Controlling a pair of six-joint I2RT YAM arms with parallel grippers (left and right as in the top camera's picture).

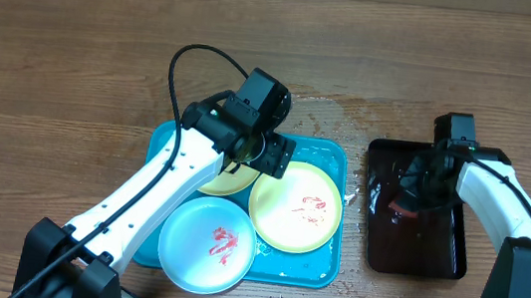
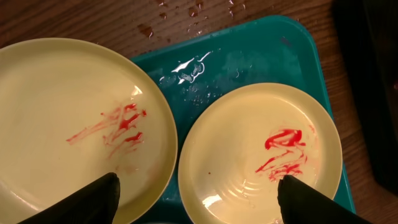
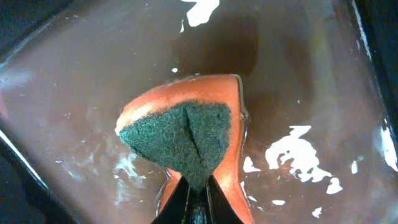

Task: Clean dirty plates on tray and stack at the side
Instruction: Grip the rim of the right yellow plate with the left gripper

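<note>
Three plates lie on the turquoise tray (image 1: 330,154). A yellow-green plate (image 1: 297,208) with red smears is at the right, a pale blue plate (image 1: 206,245) with a red smear at the front, and a second yellow-green plate (image 1: 230,180) is mostly hidden under my left arm. My left gripper (image 2: 196,196) is open and empty, hovering over the gap between the two yellow-green plates (image 2: 74,118) (image 2: 261,155). My right gripper (image 3: 198,186) is shut on an orange sponge with a green scouring face (image 3: 183,140), held in the water of the dark tray (image 1: 434,254).
The dark brown-black tray (image 3: 323,74) holds shallow water and stands right of the turquoise tray. Water drops lie on the wooden table (image 1: 351,104) behind the turquoise tray. A black cable (image 1: 180,59) arcs over the left arm.
</note>
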